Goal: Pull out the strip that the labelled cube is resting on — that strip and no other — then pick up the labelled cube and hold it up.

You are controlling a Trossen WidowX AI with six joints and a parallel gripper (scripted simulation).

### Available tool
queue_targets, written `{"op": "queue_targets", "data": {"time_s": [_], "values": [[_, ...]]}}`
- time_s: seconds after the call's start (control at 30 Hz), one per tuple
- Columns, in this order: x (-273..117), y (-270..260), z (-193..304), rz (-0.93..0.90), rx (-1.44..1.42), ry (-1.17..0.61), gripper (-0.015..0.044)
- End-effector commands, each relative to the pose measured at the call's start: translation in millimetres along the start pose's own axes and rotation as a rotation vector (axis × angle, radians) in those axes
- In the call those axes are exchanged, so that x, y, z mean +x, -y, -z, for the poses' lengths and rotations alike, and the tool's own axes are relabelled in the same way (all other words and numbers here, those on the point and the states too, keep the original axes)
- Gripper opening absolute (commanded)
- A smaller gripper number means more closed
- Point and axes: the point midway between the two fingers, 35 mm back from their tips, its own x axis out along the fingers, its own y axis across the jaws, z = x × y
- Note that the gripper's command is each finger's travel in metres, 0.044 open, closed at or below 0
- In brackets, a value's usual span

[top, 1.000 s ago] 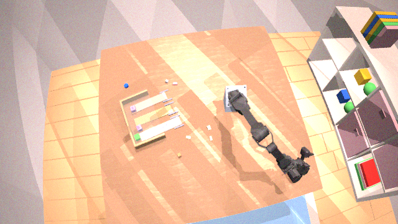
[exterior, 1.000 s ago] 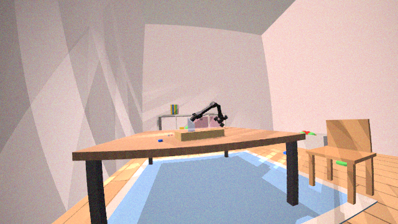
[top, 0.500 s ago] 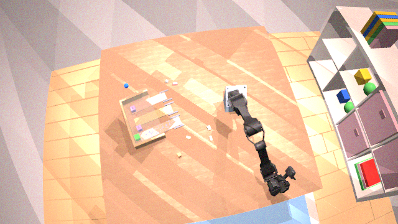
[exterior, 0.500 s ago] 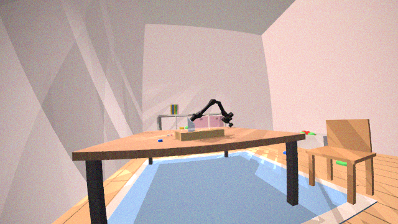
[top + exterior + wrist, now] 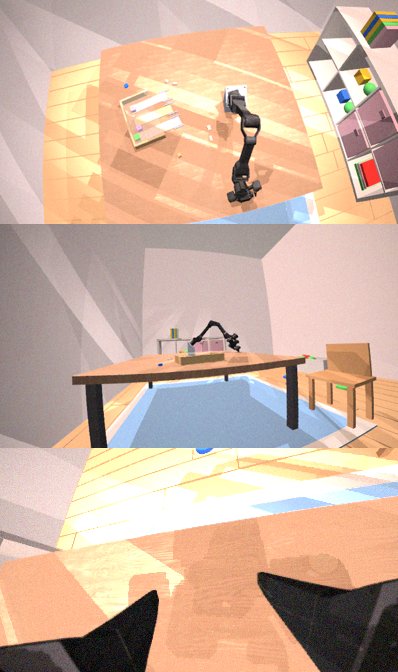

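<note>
Three strips lie side by side in a low wooden tray, open toward the arm: an upper strip, a middle strip and a lower strip. Thin grey rails flank their outer ends. A pale cube is at the inner end of the upper strip, a purple cube at the middle one, a green cube at the lower one. The label is too small to read with certainty. My gripper is open and empty, above the table near its front edge, far from the tray.
Small loose pieces lie on the table: a yellow cube, a blue ball, a white piece and a pink piece. A shelf unit stands beyond the right edge. A chair stands beside the table.
</note>
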Motion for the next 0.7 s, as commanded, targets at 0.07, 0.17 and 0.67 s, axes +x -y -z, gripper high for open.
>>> {"op": "queue_targets", "data": {"time_s": [0.07, 0.17, 0.67], "values": [[-50.6, 88.6, 26.3, 0.239, 0.077, -0.021, 0.04], [-79.1, 125.3, 50.2, 0.328, 0.133, -0.04, 0.04], [-267.5, 231.2, 167.2, 0.761, 0.451, -0.045, 0.04]]}}
